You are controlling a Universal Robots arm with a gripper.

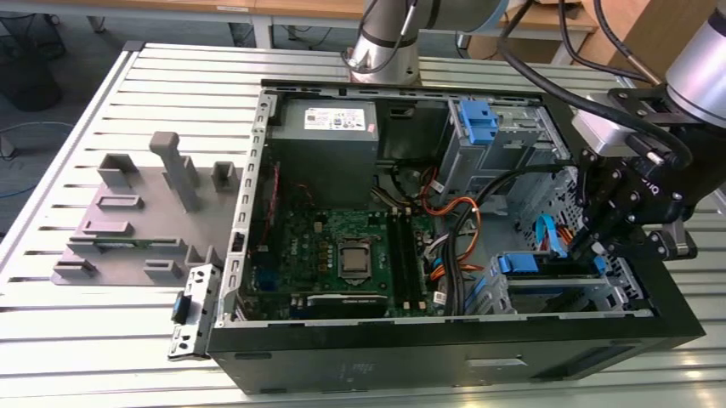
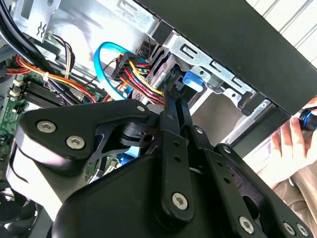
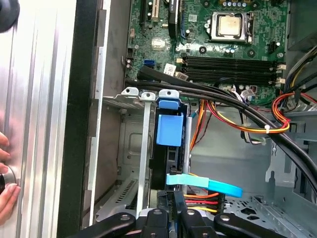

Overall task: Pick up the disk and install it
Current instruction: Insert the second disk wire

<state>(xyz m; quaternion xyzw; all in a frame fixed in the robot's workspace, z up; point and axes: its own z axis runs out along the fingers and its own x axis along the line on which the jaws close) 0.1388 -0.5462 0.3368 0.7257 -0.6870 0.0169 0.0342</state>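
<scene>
**Tight drive bay, cables crowding**

We see the disk (image 3: 170, 130) seated upright in the metal drive cage (image 3: 130, 148), rails tight on both sides. Black cable bundle (image 3: 223, 99) and blue data cable (image 3: 208, 183) cross just beside it. A hand (image 3: 6, 191) rests outside the case wall (image 3: 84, 119).

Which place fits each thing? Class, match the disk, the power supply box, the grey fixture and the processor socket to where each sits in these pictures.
Things:
1. disk
2. power supply box
3. grey fixture
4. processor socket

Places:
A. on the slatted table, outside the case
B. middle of the green board
C. in the metal drive cage
D. case corner nearest the arm's base

Pairs: 1-C, 2-D, 3-A, 4-B
</scene>
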